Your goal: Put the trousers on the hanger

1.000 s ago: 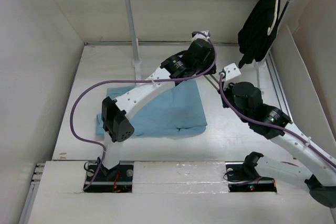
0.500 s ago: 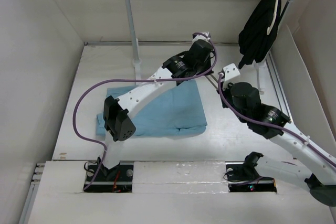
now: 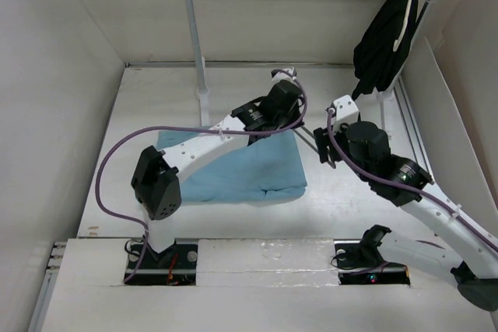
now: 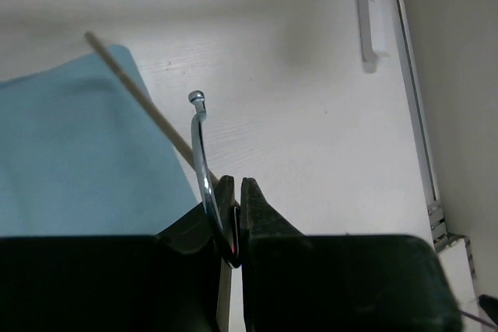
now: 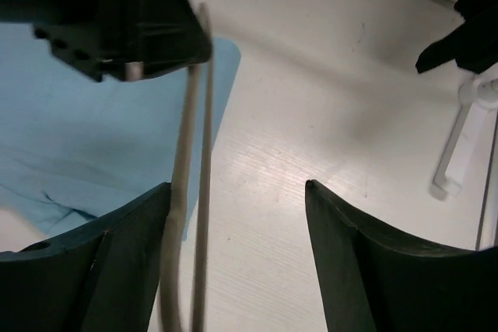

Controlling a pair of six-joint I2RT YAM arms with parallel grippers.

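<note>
Grey hanger [image 4: 200, 153] hook clenched in left pincer [image 4: 238, 192], right pincer [image 5: 236, 186] released, trousers [image 4: 78, 153] edge beside, white table [image 4: 311, 114] beyond.

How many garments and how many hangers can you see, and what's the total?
Garments: 2 (blue trousers, black garment)
Hangers: 2 (grey hanger, cream hanger)
Total: 4

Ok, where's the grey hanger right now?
Mid-table, just right of the trousers: the left wrist view shows the hanger's hook pinched in the left gripper, its bars between the right gripper's open fingers.
</note>
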